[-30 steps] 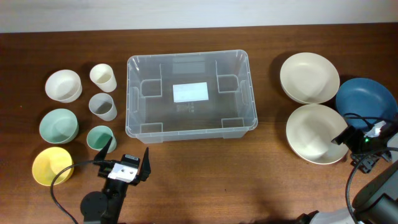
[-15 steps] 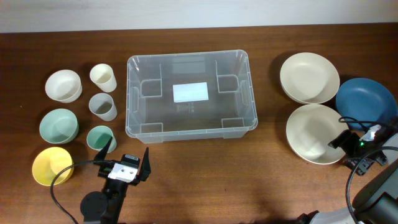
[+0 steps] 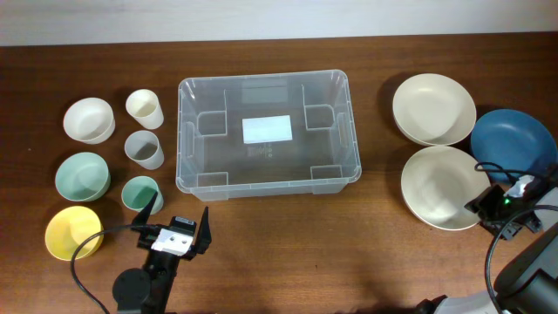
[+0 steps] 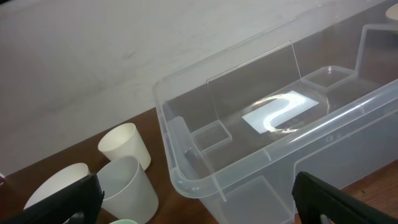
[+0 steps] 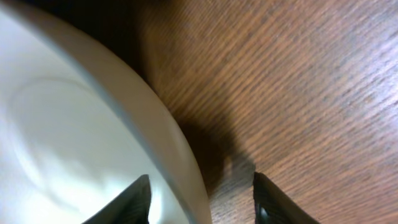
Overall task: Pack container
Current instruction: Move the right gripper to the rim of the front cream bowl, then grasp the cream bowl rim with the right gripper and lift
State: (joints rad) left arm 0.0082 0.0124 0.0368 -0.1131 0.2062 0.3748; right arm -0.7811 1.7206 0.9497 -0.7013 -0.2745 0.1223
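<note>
The clear plastic container (image 3: 267,133) stands empty at the table's middle, a white label on its base; it also fills the left wrist view (image 4: 273,124). My left gripper (image 3: 177,225) is open and empty in front of the container's near left corner. My right gripper (image 3: 482,206) is closing, low at the right rim of the near cream bowl (image 3: 440,187). In the right wrist view the bowl's rim (image 5: 180,155) lies between the two fingers (image 5: 202,198), one finger over the bowl's inside and one over the table.
A second cream bowl (image 3: 432,108) and a dark blue bowl (image 3: 514,142) lie at the right. At the left stand a white bowl (image 3: 89,119), a green bowl (image 3: 82,176), a yellow bowl (image 3: 71,232), and cream (image 3: 144,108), grey (image 3: 144,149) and green (image 3: 140,194) cups.
My right gripper has moved down and slightly left onto the near cream bowl's right rim. The left arm has not moved.
</note>
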